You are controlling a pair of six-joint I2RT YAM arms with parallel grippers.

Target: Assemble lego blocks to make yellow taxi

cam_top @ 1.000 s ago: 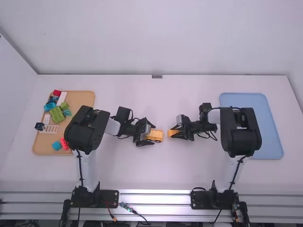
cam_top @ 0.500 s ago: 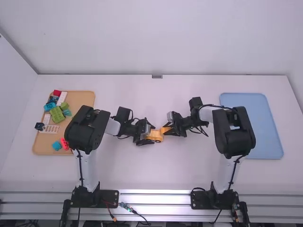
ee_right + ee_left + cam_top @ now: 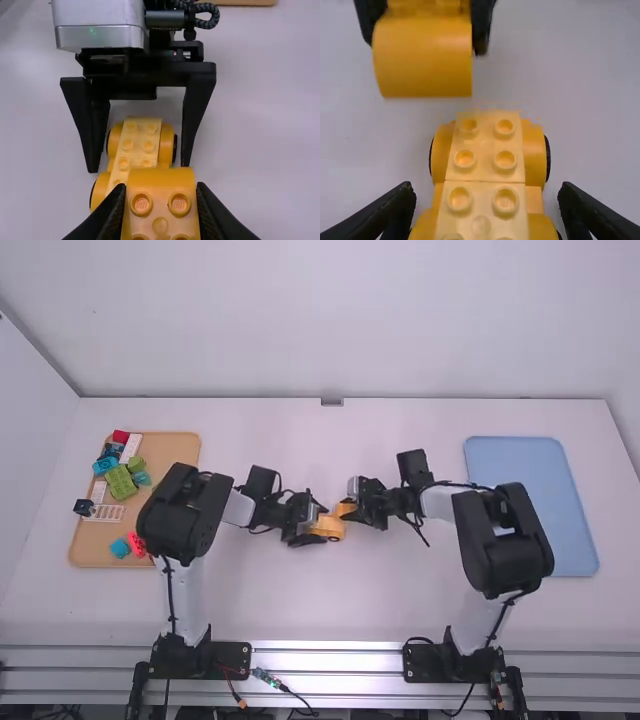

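The wheeled chassis [image 3: 485,175] is yellow with black wheels [image 3: 548,158].

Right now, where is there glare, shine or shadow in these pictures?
High view: strong white glare on the metal rail at the bottom edge; right wrist view: a pale shine on the silver housing; left wrist view: soft shading around the studs of the pale yellow block.

Plain pale wall [image 3: 340,320] behind a white table [image 3: 390,605].
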